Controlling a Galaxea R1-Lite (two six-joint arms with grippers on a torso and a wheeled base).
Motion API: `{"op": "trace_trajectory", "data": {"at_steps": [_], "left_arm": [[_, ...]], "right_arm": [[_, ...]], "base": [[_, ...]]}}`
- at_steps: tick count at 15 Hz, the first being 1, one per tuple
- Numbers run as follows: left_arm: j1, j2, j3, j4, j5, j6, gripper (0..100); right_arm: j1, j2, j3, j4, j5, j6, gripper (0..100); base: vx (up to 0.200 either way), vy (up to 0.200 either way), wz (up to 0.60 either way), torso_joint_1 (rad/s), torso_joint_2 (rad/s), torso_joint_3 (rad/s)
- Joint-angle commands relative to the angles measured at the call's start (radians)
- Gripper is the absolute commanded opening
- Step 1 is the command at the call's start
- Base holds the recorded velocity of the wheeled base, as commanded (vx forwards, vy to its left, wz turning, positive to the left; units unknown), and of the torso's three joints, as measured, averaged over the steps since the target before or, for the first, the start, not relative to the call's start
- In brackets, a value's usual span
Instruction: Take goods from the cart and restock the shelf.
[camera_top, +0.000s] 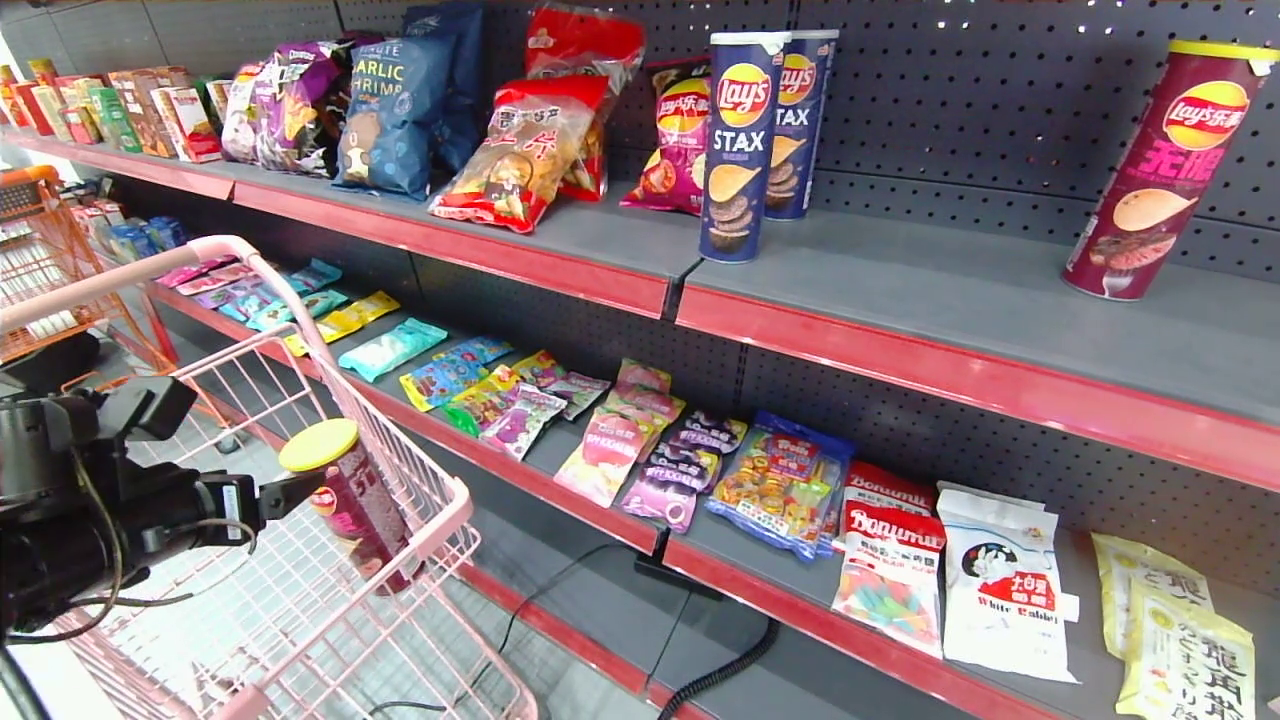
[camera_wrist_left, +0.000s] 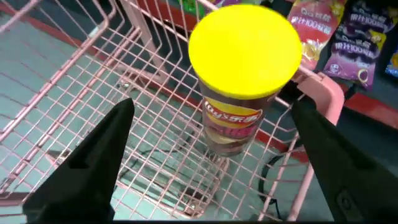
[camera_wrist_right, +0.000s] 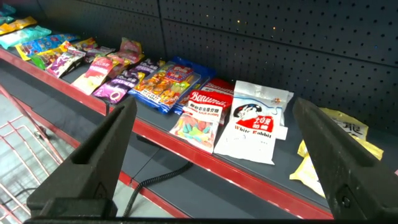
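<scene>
The chip can (camera_wrist_left: 245, 56) stands upright in a corner of the cart (camera_top: 452, 505), my left end effector (camera_wrist_left: 211, 112) is open on both sides of it without gripping, so I judge that grasping, lifting and placing it on the shelf (camera_top: 950, 290) all remain.

Shop, stocked snack shelves (camera_top: 950, 290), pink shopping cart (camera_top: 452, 503)

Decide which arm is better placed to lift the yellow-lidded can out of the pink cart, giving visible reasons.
Left. The left tool, open, is lined up on the can in the cart; the right tool, also open, faces the lower shelf.
</scene>
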Motion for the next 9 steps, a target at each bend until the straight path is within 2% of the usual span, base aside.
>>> {"op": "trace_trajectory", "data": {"at_steps": [1, 9], "left_arm": [[0.000, 0.099, -0.003, -0.021, -0.023, 0.019, 100], [-0.001, 0.246, 0.000, -0.163, -0.071, 0.021, 100]], "right_arm": [[0.001, 0.001, 0.000, 0.000, 0.001, 0.000, 100], [0.001, 0.001, 0.000, 0.000, 0.001, -0.001, 100]], "base": [[0.000, 0.000, 0.00, 0.000, 0.00, 0.000], [0.000, 0.000, 0.00, 0.000, 0.00, 0.000]]}}
